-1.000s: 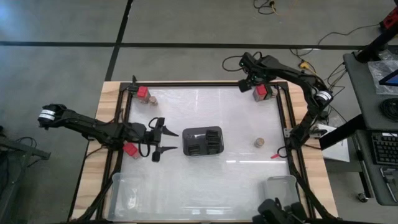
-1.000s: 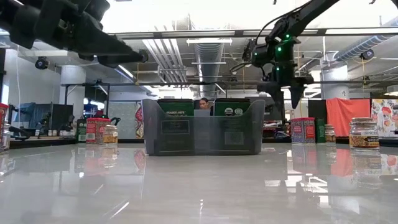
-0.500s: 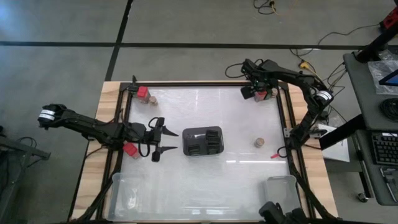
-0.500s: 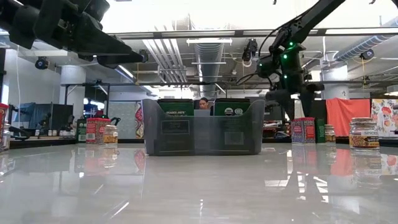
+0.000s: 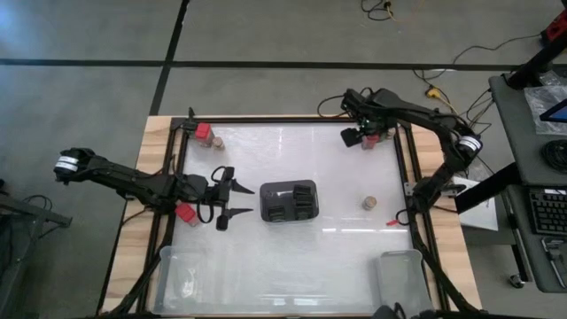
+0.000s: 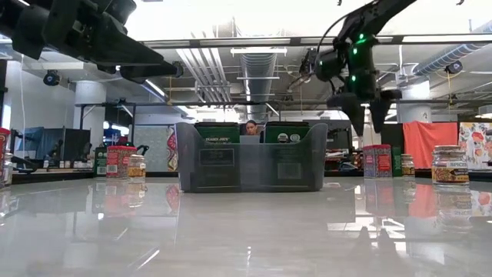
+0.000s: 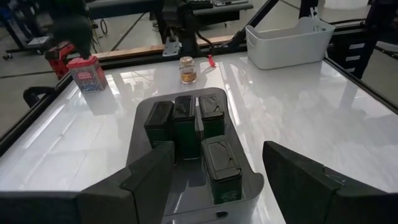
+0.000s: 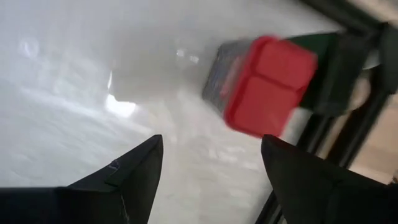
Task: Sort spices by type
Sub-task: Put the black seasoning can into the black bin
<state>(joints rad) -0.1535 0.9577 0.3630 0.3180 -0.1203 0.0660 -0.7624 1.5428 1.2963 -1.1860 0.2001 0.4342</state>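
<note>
My right gripper [image 5: 354, 135]: fingers spread, empty, hovering at the high view's upper right, just beside the red boxy square spice container [image 8: 268, 84].
My left gripper [image 5: 232, 200]: fingers spread, empty, left of centre, facing the dark rectangular slotted holder [image 5: 290, 201].
Tiny round tan-topped jar [image 5: 368, 203]: right of the holder.

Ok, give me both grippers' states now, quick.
Left gripper: open, empty, beside the dark holder.
Right gripper: open, empty, above the red spice box in the far right corner.
</note>
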